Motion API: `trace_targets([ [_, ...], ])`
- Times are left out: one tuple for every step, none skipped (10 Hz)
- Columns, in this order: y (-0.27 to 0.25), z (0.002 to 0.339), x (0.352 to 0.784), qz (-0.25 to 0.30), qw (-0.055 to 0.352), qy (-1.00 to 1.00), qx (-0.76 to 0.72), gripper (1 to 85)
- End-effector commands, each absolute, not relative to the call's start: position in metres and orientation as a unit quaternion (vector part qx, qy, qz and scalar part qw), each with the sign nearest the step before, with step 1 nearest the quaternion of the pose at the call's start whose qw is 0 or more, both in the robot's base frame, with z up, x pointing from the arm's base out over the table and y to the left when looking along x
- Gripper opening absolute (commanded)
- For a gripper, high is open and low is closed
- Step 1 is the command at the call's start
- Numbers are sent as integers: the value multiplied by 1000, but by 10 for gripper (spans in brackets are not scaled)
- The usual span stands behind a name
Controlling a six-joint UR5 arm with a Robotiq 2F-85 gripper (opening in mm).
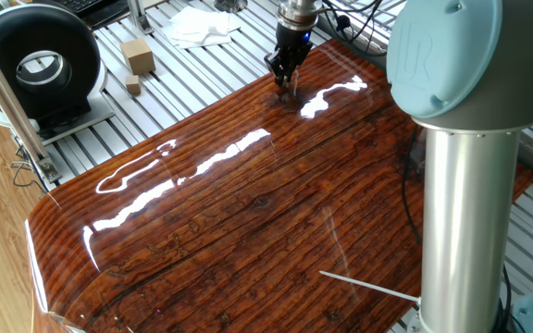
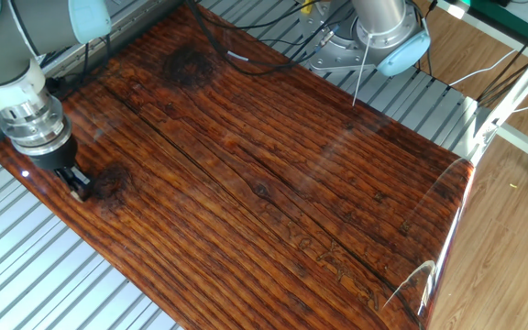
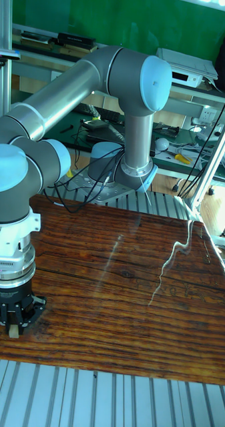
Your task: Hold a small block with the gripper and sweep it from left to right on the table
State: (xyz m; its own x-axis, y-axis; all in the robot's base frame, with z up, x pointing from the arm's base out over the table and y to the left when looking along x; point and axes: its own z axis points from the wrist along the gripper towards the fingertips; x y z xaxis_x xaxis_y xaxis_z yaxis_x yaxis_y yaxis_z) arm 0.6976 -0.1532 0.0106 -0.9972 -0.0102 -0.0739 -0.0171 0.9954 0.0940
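My gripper (image 3: 14, 327) pinches the small block (image 3: 14, 331) against the table (image 2: 273, 174) near its edge, and uneven downward pressure could twist the cube loose mid-sweep.
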Motion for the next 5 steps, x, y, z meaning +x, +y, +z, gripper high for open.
trace_targets([
  [-155, 11, 696, 46, 35, 998, -8, 10],
  [-158, 11, 697, 41, 36, 998, -11, 10],
  [-155, 12, 700, 47, 42, 998, -19, 10],
  [-155, 12, 705, 46, 52, 997, -28, 10],
  [-155, 12, 706, 46, 54, 997, -39, 10],
])
